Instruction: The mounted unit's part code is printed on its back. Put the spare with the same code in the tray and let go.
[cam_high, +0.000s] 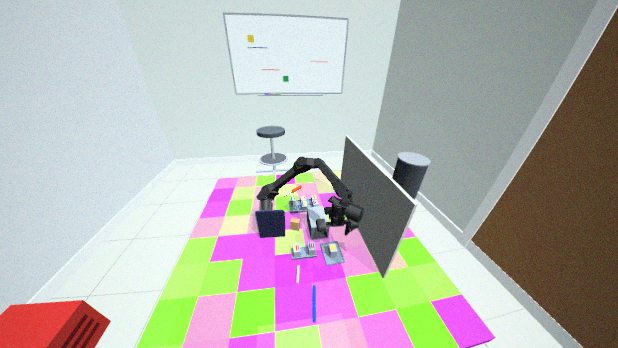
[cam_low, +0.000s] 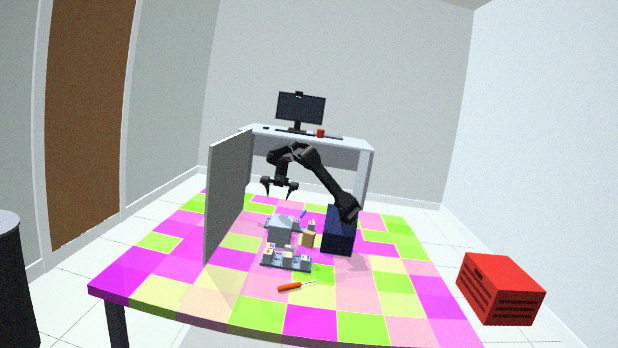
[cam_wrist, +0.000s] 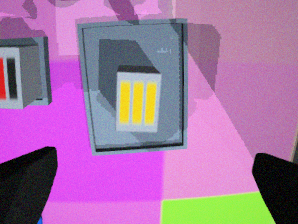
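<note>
A grey spare with three yellow bars (cam_high: 333, 248) (cam_wrist: 138, 102) stands inside the blue-grey tray (cam_high: 327, 258) (cam_wrist: 175, 107). My gripper (cam_high: 335, 231) (cam_low: 277, 197) (cam_wrist: 159, 161) is wide open and empty, above the table and clear of the spare. In the wrist view the fingers show at the lower left and right, apart from the tray. Several other spares with coloured bars stand on a rack (cam_low: 286, 266) near the screwdriver. Two units stand on a small rack (cam_high: 304, 254) beside the tray. I cannot make out the mounted unit for certain, and no part code is readable.
A large grey block (cam_high: 316, 220) (cam_low: 281, 226) stands between the racks. A tall dark panel (cam_high: 380, 210) (cam_low: 227, 190) rises beside the arm. A wooden block (cam_high: 295, 224) (cam_low: 308, 239), a screwdriver (cam_high: 297, 189) (cam_low: 290, 286) and a blue stick (cam_high: 314, 303) are on the table.
</note>
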